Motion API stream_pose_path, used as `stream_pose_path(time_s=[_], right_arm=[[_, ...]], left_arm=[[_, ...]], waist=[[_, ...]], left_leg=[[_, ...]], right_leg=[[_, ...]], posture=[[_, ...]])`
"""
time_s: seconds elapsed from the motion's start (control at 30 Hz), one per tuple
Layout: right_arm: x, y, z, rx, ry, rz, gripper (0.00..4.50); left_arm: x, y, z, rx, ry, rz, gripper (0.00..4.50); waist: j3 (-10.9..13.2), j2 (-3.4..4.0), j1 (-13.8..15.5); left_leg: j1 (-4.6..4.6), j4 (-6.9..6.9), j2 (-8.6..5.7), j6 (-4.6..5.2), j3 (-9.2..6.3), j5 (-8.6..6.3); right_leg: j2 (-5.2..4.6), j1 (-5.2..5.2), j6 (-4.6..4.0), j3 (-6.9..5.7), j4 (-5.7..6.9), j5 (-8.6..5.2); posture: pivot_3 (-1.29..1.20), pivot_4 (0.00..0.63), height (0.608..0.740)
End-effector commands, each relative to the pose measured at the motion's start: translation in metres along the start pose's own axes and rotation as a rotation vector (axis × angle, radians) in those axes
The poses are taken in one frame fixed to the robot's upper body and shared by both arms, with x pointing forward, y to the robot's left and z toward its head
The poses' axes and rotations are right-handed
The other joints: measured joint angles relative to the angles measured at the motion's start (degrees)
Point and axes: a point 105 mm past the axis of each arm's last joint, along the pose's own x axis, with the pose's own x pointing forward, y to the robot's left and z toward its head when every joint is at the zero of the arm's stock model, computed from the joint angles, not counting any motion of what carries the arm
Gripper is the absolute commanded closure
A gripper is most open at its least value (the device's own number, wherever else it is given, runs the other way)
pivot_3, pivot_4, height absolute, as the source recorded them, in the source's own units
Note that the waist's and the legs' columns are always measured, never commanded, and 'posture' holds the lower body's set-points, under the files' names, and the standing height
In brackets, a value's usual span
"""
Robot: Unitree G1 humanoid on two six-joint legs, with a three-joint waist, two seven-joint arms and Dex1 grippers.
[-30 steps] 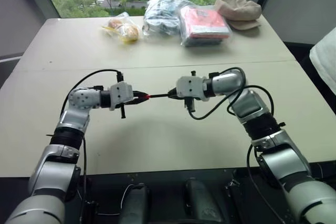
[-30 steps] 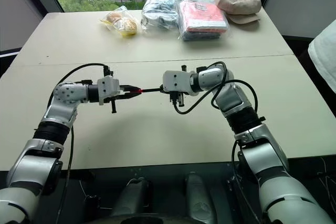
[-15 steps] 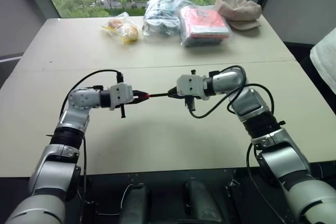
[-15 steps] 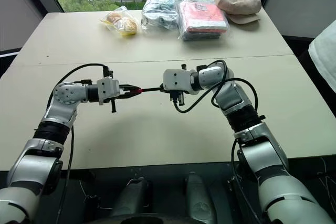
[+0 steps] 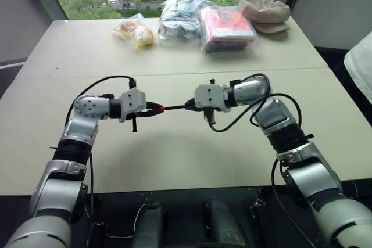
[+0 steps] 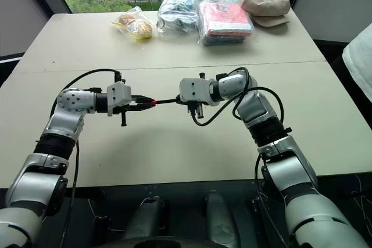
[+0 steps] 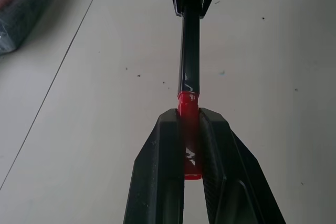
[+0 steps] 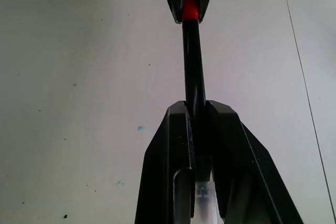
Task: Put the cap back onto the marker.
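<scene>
Two end effectors meet in the air over the near half of the desk, tips facing each other.

Head views: the left end effector is clamped on the cap, a tiny red piece at its fingertips. The right end effector is clamped on the marker, a thin black stick that spans the short gap between the two. Both things are held clear of the desk surface. Far side of the desk: a plastic bag with food, a clear bag of dark items, a red packet in plastic and a beige cap-like cloth, all well apart from the work.

Left wrist view: the cap sits between the two black fingers, with its open end touching the marker's end. The cap looks at least started on the tip; how deep it is seated I cannot tell.

Right wrist view: the fingers are shut on the marker barrel at its rear part, leaving most of its length free.

Handling judgement: both pieces are light, rigid plastic, smooth, so likely to slip or pivot in a pinch grip. The long free length of barrel could lever sideways under push. A hold nearer the tip would be stiffer. The cap is best held across its middle, open end clear. Push straight along the axis, gently.
</scene>
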Motion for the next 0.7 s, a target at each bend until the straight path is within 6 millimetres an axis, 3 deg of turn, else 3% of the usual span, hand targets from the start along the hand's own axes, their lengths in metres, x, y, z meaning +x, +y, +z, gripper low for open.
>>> stream_pose_path(time_s=[0.03, 0.17, 0.7], right_arm=[[0.015, 0.002, 0.033, -0.095, -0.104, 0.032, 4.44], [0.015, 0.001, 0.033, -0.095, -0.101, 0.029, 4.44], [0.023, 0.001, 0.027, -0.085, -0.074, 0.029, 4.44]], left_arm=[[0.015, 0.013, 0.041, 0.202, -0.097, 0.013, 4.5], [0.017, 0.014, 0.042, 0.271, -0.092, 0.032, 4.5], [0.028, 0.014, 0.051, 0.24, -0.118, 0.031, 4.5]], waist=[[0.0, 0.0, 0.0], [0.0, 0.0, 0.0], [0.0, 0.0, 0.0]], left_leg=[[0.0, 0.0, 0.0, 0.0, 0.0, 0.0], [0.0, 0.0, 0.0, 0.0, 0.0, 0.0], [0.0, 0.0, 0.0, 0.0, 0.0, 0.0]], right_leg=[[0.0, 0.0, 0.0, 0.0, 0.0, 0.0], [0.0, 0.0, 0.0, 0.0, 0.0, 0.0], [0.01, 0.0, 0.0, 0.0, 0.01, 0.0]], posture=[[0.0, 0.15, 0.74], [0.0, 0.15, 0.74], [0.0, 0.15, 0.74]])
